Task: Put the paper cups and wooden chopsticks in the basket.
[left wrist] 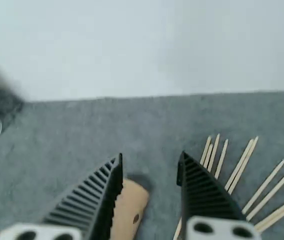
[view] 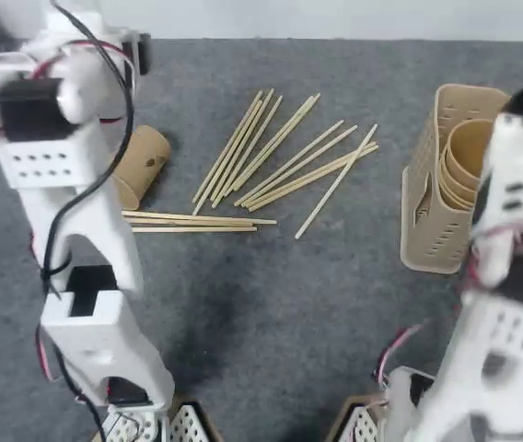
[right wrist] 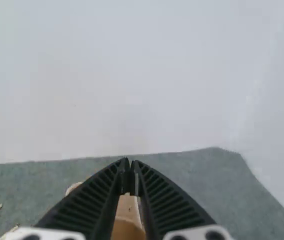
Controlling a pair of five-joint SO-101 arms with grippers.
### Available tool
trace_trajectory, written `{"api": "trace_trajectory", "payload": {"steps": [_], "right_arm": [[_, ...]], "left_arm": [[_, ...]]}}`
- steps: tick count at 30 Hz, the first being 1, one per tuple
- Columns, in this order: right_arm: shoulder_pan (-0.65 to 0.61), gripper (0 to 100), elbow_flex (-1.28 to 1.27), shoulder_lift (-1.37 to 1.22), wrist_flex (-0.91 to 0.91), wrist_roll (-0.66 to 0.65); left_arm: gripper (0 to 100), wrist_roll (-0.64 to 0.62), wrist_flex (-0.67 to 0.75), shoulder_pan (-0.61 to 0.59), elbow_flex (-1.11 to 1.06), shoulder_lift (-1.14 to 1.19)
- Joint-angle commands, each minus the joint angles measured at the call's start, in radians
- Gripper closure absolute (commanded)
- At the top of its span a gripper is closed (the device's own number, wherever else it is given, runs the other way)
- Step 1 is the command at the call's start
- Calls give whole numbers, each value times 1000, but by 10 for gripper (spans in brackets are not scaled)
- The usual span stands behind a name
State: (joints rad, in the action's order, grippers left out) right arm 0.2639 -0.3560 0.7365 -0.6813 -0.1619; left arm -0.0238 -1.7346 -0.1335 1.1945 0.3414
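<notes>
Paper cup (view: 142,164) on its side: likely light, crushable; I'd pinch the rim gently. Left hand (left wrist: 149,160) apart over it; right hand (right wrist: 130,162) together.

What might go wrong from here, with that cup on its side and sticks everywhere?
1. The paper cup lies on its side below the open left gripper; a pinch might crush it or send it rolling.
2. The chopsticks lie flat and overlapping on the table, so a grab may scatter them.
3. The shut right gripper sits above the basket, which already holds stacked cups; it might block a drop.
</notes>
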Motion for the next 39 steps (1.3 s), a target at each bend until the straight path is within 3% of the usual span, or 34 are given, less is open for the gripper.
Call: {"api": "trace_trajectory", "payload": {"steps": [1, 7, 13, 22, 39], "right_arm": [[-18, 990, 46, -142, 12, -14], [-8, 990, -153, -223, 33, 61], [-16, 990, -405, -193, 211, 69], [-38, 990, -651, -137, 302, 106], [-22, 990, -749, -140, 363, 110]], "left_arm": [[823, -11, -23, -14, -125, -60], [823, -11, 23, -9, -246, -60], [823, -9, 40, -6, -251, -63], [823, -12, 38, -5, -257, -55], [823, -15, 14, 20, -252, -64]]}}
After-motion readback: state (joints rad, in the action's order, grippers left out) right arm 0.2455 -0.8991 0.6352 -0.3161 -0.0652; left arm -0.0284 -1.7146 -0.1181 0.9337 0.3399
